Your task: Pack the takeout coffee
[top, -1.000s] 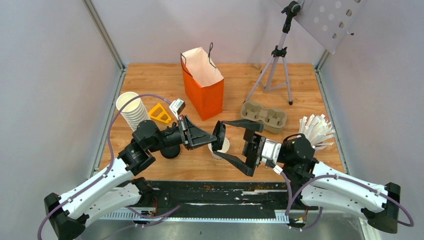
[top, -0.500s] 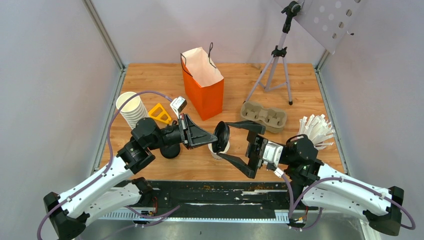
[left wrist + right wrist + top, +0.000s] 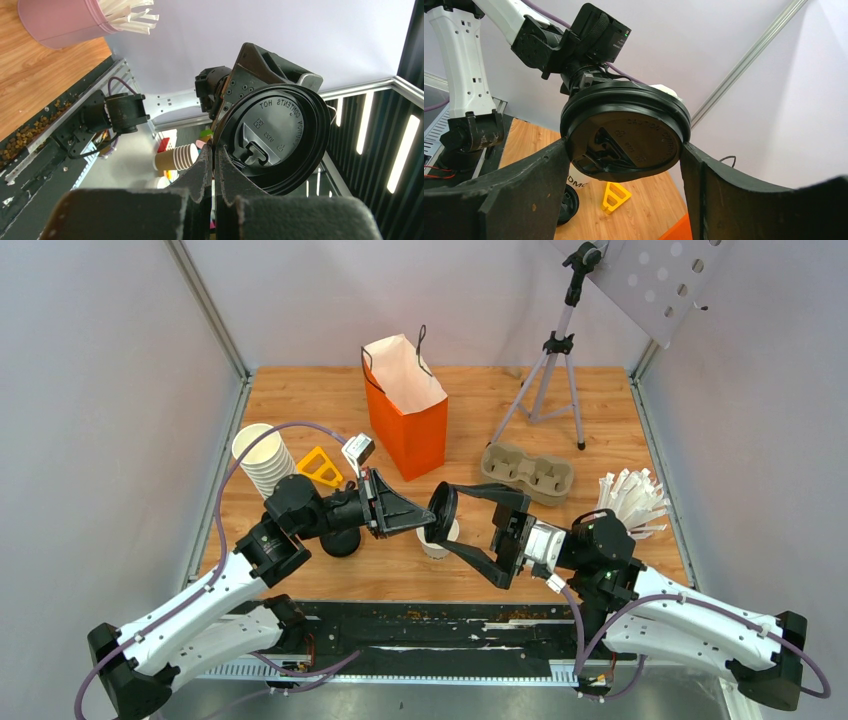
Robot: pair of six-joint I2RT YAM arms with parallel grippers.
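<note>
Wooden desk (image 3: 600, 400): orange paper bag (image 3: 405, 405) stands rear centre; beige cardboard cup carrier (image 3: 528, 472) lies right of it, stack of lidless white paper cups (image 3: 262, 462) left. Small white paper cup (image 3: 449, 533) stands front centre, round black plastic lid (image 3: 441, 512) tilted on edge above it.
</note>
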